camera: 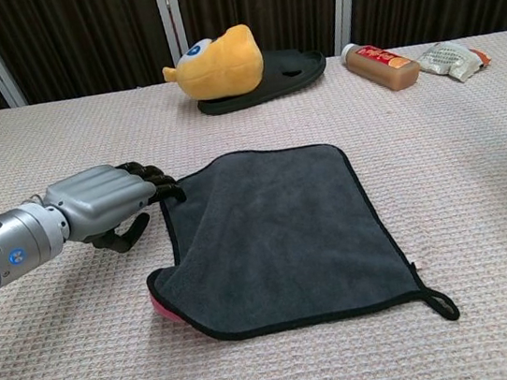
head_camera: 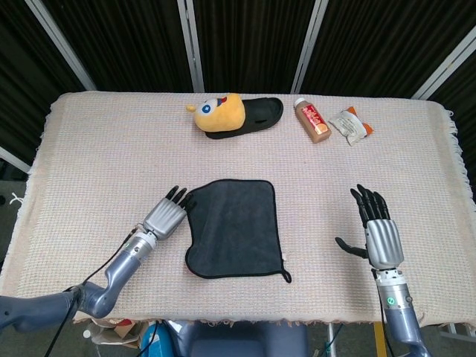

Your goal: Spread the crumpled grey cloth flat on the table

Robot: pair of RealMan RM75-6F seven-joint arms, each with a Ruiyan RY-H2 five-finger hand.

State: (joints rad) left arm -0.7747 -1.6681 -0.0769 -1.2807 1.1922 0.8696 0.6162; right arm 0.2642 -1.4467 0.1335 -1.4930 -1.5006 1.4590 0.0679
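Chest view shows the left hand [camera: 104, 203] low over the table [camera: 61, 368], fingers extended toward the left edge of the grey cloth [camera: 279, 234]; the fingertips [camera: 166, 185] reach that hem, though whether they press on it or only brush it cannot be told. Nothing is held in it. Just right of this hand the cloth lies nearly flat, but the near corner below the fingers is folded up, with something pink [camera: 162, 309] showing beneath. Beyond the hand, at the far edge, lie a yellow cartoon slipper [camera: 236, 65], a brown bottle [camera: 380, 65] and a snack packet [camera: 452, 58]. Well to the right, seen from the head camera, the right hand [head_camera: 375, 230] hovers with fingers spread, empty and apart from the cloth. The risk from here: a sideways push from the left fingertips could bunch the hem inward instead of smoothing it, or drag the whole cloth across the weave, leaving the turned-up corner unflattened.
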